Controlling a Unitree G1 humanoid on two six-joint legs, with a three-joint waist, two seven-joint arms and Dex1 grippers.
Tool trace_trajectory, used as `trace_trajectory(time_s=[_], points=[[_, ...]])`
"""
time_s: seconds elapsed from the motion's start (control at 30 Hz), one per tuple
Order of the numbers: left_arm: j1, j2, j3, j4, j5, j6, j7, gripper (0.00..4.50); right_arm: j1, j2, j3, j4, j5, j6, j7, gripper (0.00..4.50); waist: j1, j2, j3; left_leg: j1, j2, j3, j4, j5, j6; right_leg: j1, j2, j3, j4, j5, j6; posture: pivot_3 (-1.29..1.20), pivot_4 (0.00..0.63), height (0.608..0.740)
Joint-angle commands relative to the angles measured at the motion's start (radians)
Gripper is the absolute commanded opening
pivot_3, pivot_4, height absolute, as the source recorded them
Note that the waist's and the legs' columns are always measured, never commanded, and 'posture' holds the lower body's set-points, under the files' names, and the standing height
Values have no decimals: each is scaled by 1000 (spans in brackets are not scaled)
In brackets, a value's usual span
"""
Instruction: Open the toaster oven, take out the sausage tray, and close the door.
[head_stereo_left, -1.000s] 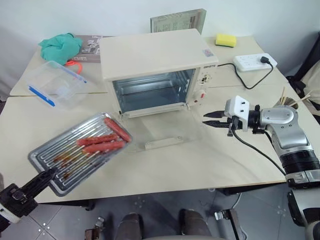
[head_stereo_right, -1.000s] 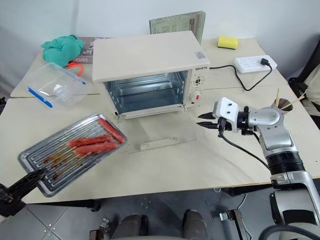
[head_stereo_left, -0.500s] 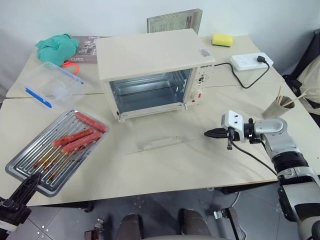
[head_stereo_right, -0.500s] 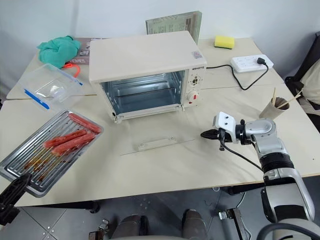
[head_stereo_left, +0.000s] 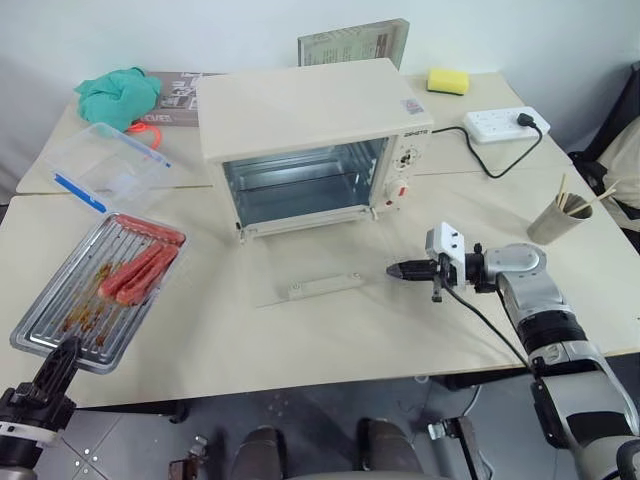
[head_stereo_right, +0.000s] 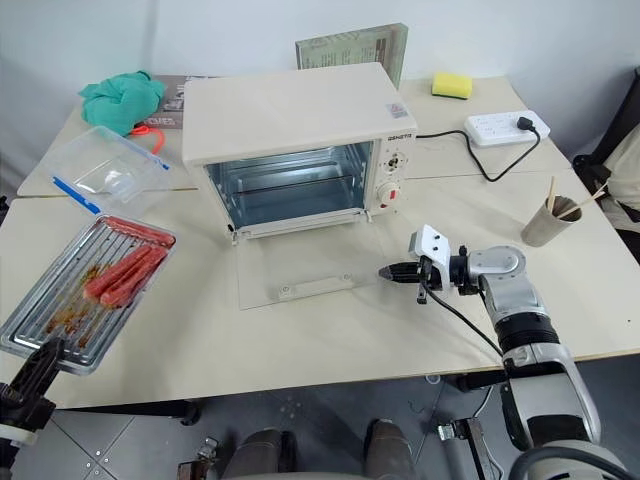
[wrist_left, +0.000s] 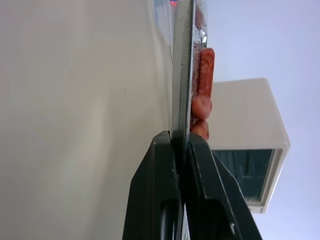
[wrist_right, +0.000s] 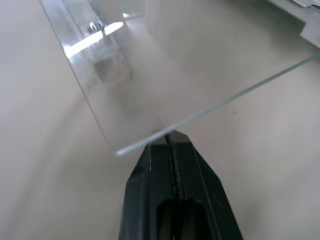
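Observation:
The cream-white toaster oven (head_stereo_left: 310, 120) stands at the middle back with an empty cavity. Its glass door (head_stereo_left: 322, 285) lies folded down flat on the table, bar handle toward me. The silver sausage tray (head_stereo_left: 95, 290) with red sausages (head_stereo_left: 140, 268) sits low at the table's front left. Whether it rests on the table I cannot tell. My left gripper (head_stereo_left: 62, 355) is shut on its near edge, and the pinch shows in the left wrist view (wrist_left: 181, 142). My right gripper (head_stereo_left: 393, 270) is shut and holds nothing. Its tips (wrist_right: 172, 134) are at the door's right front corner.
A clear plastic box with blue clips (head_stereo_left: 105, 165) lies just behind the tray. A green cloth (head_stereo_left: 120, 92) and a book (head_stereo_left: 355, 42) are at the back. A yellow sponge (head_stereo_left: 452, 80), a power strip (head_stereo_left: 508, 123) and a cup of sticks (head_stereo_left: 560, 218) occupy the right.
The tray came down from a raised, tilted hold to low and level at the front left. My right gripper sank and moved left to the door's corner, its fingers closing fully.

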Motion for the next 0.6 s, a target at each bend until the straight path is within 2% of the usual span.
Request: trace_trajectory(time_s=[0.03, 0.37, 0.6], points=[[-34, -15, -1, -22, -16, -28, 33, 0, 1, 1, -52, -97, 71, 79, 9, 15, 0, 0, 0, 0, 0, 0, 0, 0, 0, 0, 0, 0, 0, 0, 0, 0, 150, 740], [-101, -46, -26, -40, -16, -53, 99, 0, -83, 25, -148, -161, 162, 236, -94, 15, 0, 0, 0, 0, 0, 0, 0, 0, 0, -1, 0, 0, 1, 0, 0, 0, 150, 740], [-126, -72, -40, -64, -16, -68, 140, 0, -243, 87, -191, -62, 168, 202, -166, 15, 0, 0, 0, 0, 0, 0, 0, 0, 0, -1, 0, 0, 1, 0, 0, 0, 150, 740]])
